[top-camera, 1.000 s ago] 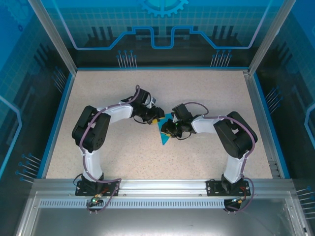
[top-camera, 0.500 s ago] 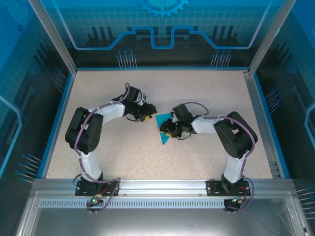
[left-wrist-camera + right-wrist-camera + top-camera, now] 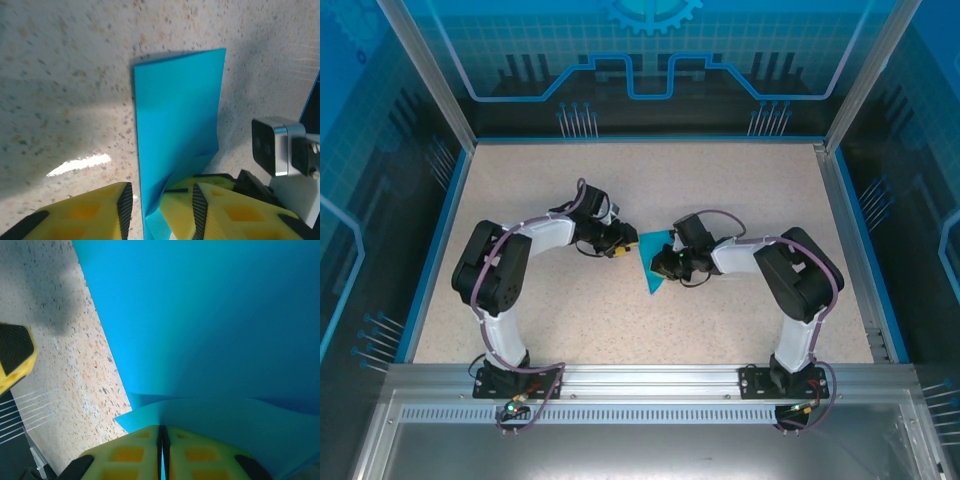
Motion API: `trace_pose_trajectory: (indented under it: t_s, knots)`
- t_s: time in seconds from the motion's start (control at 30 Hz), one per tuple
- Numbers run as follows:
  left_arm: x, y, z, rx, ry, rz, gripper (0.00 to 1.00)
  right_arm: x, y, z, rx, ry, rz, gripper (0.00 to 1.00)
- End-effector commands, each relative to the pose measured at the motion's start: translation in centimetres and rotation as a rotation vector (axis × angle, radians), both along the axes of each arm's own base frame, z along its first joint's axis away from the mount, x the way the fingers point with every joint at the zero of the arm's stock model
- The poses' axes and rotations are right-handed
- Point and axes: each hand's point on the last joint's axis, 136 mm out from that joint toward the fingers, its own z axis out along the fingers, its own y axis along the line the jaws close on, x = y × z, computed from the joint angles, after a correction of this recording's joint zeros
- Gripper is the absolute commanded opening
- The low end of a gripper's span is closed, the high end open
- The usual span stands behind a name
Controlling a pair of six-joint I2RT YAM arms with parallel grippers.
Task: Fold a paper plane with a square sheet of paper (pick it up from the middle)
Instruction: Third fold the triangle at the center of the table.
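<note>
Cyan-tinted work at mid-table: pinching the paper sheet (image 3: pixel 648 272) tighter than a second ago, clamping the right pincer (image 3: pixel 162 440) fully shut on a raised flap at the sheet's 3 o'clock. Nudging the left pincer (image 3: pixel 160 200) back in at 9 o'clock after retreating, jaws standing apart, straddling the sheet's edge. Leaving the sheet folded on the speckled table (image 3: pixel 740 190).

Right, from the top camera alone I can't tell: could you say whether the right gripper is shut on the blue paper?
Observer: Yes, the right gripper is shut, with an edge of the blue paper pinched between its jaws.
Operator: Thank you; is the other one clamping it too?
Observer: No, the left gripper is open, and the paper passes through the gap between its jaws, unclamped.
</note>
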Motion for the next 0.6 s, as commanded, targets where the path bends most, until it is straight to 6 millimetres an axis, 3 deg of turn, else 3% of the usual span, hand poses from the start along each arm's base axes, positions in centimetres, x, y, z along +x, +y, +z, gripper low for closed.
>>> trace_pose_trajectory:
  t_s: [0.0,0.27,0.57]
  knots:
    - [-1.5,-1.5,1.5,-0.059,0.001,-0.043,0.34,-2.9,-3.0,-4.2,-0.138,0.136,-0.012,0.07]
    - [-3.9,-3.7,1.0,-0.087,0.041,-0.116,0.18,-3.2,-3.4,-4.7,-0.160,0.158,-0.008,0.01]
    - [-4.9,-4.7,-0.9,-0.059,0.095,-0.146,0.09,-3.3,-3.6,-4.8,-0.167,0.164,-0.012,0.01]
